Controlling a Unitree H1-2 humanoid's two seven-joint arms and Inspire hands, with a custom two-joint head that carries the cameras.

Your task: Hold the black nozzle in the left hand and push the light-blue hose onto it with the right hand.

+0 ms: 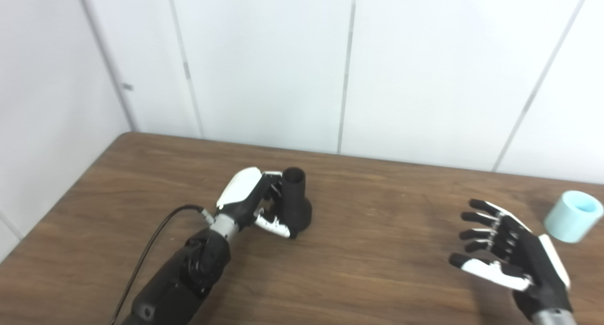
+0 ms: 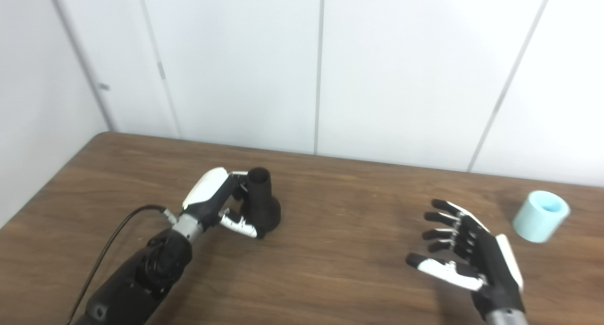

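Wooden table [image 1: 358, 249]: left hand [image 1: 255, 200] around nozzle [image 1: 296, 197], right hand [image 1: 512, 252] splayed.

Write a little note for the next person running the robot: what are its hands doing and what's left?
Left hand: fingers wrapped around the black nozzle, which stands upright on the table.
Right hand: open, holding nothing.
Light-blue hose: standing on its end on the table, beyond the right hand, untouched.
Done: nozzle gripped.
Left: pick up the hose and push it onto the nozzle.

The left hand [image 1: 255, 202] is curling its fingers inward, seemingly closed, arm reaching forward. The right hand [image 1: 512, 249] is hovering with fingers spread wide, palm facing left.
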